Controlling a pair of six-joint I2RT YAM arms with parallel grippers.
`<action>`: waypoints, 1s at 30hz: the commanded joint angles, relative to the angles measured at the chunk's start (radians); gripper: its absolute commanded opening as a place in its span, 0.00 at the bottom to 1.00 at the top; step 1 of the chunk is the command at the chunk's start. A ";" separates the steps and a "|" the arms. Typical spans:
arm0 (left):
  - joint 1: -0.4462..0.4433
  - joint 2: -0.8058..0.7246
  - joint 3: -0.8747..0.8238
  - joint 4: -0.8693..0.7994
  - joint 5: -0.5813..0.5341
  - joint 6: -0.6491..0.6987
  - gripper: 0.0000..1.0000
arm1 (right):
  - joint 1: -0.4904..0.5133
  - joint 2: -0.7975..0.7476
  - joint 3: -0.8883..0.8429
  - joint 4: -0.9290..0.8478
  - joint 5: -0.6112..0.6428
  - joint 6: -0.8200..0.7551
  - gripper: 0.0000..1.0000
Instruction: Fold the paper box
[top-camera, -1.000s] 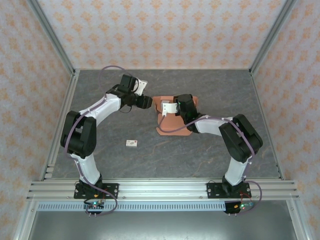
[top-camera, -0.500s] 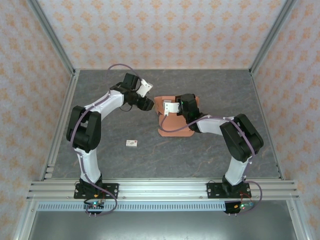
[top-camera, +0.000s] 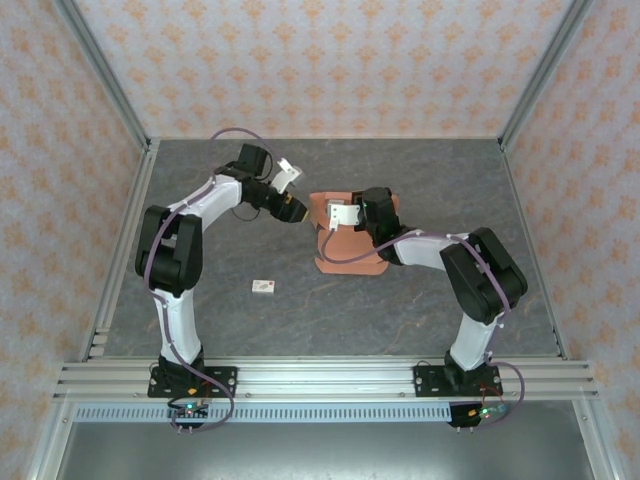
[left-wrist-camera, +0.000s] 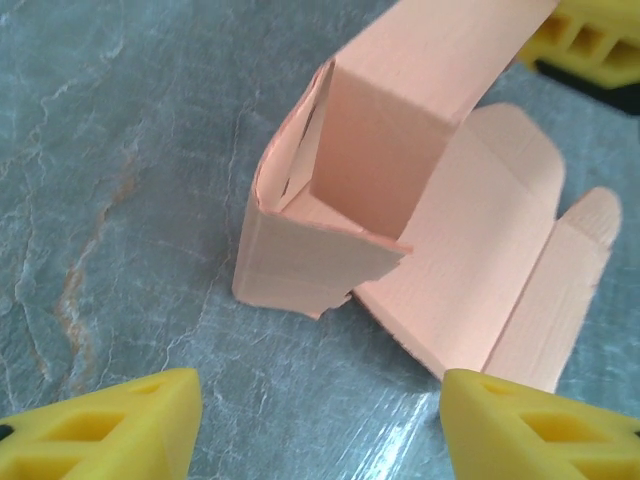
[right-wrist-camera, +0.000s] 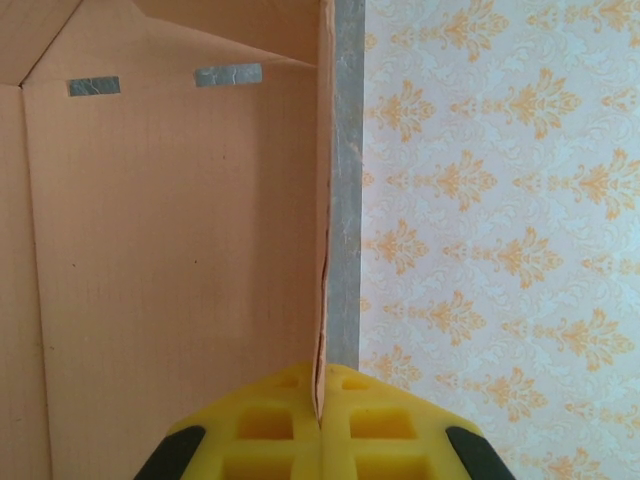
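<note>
The paper box (top-camera: 350, 255) is salmon-orange cardboard, partly folded, lying mid-table with one wall raised. In the left wrist view the paper box (left-wrist-camera: 400, 190) shows a folded corner standing up and flat flaps spreading to the right. My left gripper (top-camera: 300, 212) hovers just left of it, open; its yellow fingertips (left-wrist-camera: 110, 430) stand wide apart over bare table, and the left gripper (left-wrist-camera: 320, 430) touches nothing. My right gripper (top-camera: 330, 218) is shut on the box's upright wall. In the right wrist view the right gripper (right-wrist-camera: 320, 405) pinches that wall's thin edge, with the box panel (right-wrist-camera: 180, 250) at left.
A tiny white tag (top-camera: 263, 287) lies on the grey stone-patterned table (top-camera: 440, 180) in front of the left arm. Patterned walls and metal frame posts (top-camera: 110, 90) enclose the table. Two slots in the box's inner panel show the grey table through.
The left arm has turned its wrist and moved its elbow toward the right, and its jaws have widened. The right arm and the box have stayed put.
</note>
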 joint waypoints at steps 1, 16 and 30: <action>0.009 0.036 0.070 -0.043 0.113 0.005 0.71 | -0.004 0.014 0.020 -0.034 0.004 0.019 0.00; -0.006 0.204 0.282 -0.127 0.211 -0.059 0.82 | -0.004 0.019 0.043 -0.061 0.022 0.025 0.00; -0.006 0.156 0.185 -0.160 0.308 0.020 0.66 | -0.003 0.029 0.046 -0.064 0.031 0.036 0.00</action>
